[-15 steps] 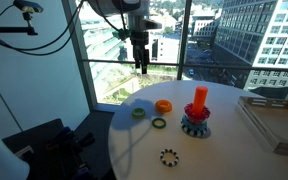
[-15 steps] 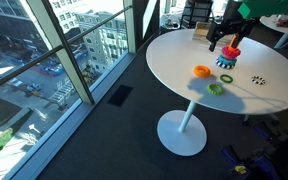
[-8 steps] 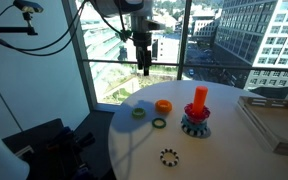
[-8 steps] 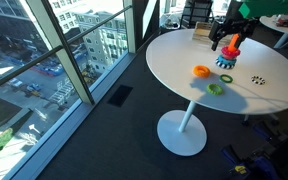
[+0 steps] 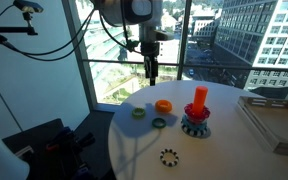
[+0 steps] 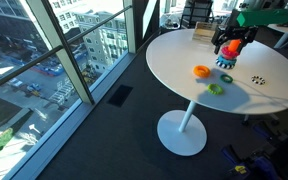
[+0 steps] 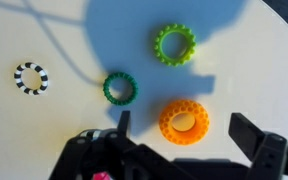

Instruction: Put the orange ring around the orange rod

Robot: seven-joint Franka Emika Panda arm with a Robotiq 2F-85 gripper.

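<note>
Nothing of the job is done yet, by my reckoning. Nearest the first exterior camera lies a black-and-white ring, by itself. Past it are a dark green ring and a yellow-green ring, and just beyond those the orange ring lies flat on the white top. It is loose, with nothing touching it. The rod stands upright on its toothed blue base a little to one side of that ring, near it but clearly apart, and the rod has a red ring on it.

The gripper hangs well above the table, roughly over the orange ring, with its fingers pointing straight down. The arm reaches in from high up, in front of the window. In the wrist view the jaws stand wide apart with nothing between them but air, and the orange ring sits far below in the gap, close to centred.

So the whole sequence is left: come down, close on the ring, lift it, carry it across to the rod and let it drop over the top. I'd judge that the descent needs little sideways correction.
</note>
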